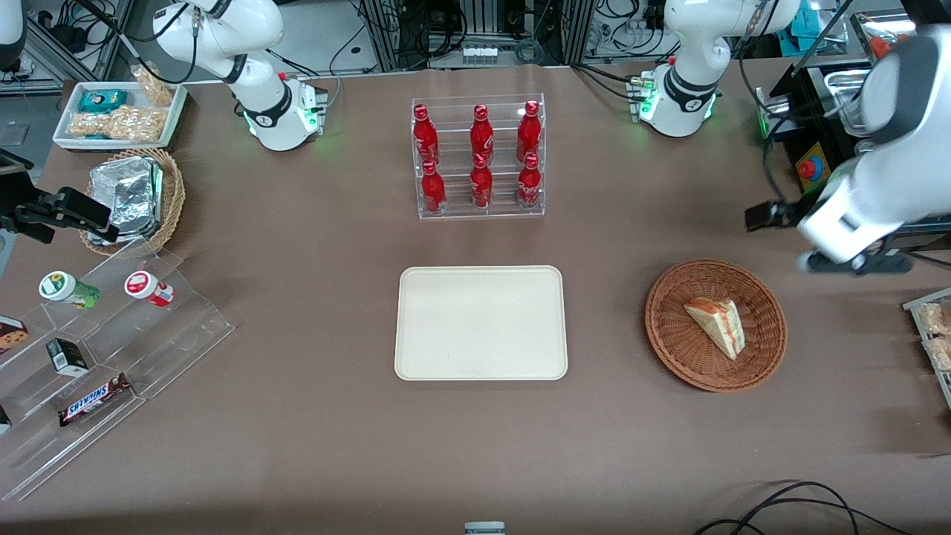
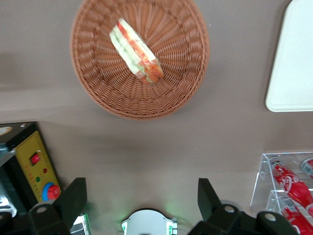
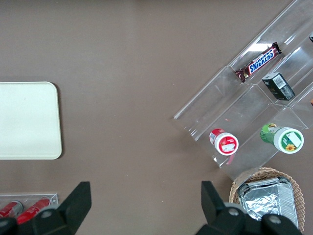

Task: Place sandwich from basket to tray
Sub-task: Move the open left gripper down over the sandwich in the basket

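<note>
Below the open end effector [image 2: 142, 198], sandwich [image 2: 136, 50] lies in basket [image 2: 98, 93].

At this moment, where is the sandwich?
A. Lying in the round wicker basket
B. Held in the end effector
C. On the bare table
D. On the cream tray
A: the sandwich lies in the basket; the open end effector hangs apart from it, and the tray is bare.

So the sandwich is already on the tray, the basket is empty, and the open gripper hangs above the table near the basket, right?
Not quite. The sandwich lies in the basket; the tray is bare, as the front view shows. The rest holds: the gripper is open, above the table beside the basket, farther from the front camera.
</note>
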Controlling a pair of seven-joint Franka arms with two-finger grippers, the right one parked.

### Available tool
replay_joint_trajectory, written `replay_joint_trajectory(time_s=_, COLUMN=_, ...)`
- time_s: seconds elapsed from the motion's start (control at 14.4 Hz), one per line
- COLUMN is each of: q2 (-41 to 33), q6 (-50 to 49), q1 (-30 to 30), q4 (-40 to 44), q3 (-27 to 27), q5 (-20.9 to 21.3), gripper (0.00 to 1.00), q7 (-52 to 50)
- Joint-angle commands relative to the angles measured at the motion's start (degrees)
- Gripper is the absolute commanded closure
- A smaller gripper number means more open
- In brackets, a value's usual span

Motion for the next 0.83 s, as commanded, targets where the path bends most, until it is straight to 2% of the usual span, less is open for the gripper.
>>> replay_joint_trajectory(time_s=0.0, q2=4.08, q6=5.62, q1=-0.43, q4=-2.21, q3=0.29, q5=0.55, gripper=0.00, q7=-1.01)
replay_joint_trajectory(time_s=0.28, q2=3.38, q6=18.56, q1=-0.07, q4=-11.63, q3=0.46, q5=0.46, gripper=0.00, q7=-4.23)
replay_joint_trajectory(time_s=0.77, q2=6.35, q6=43.15, q1=-0.16, q4=-21.22, q3=0.55, q5=2.22, gripper=0.00, q7=-43.83)
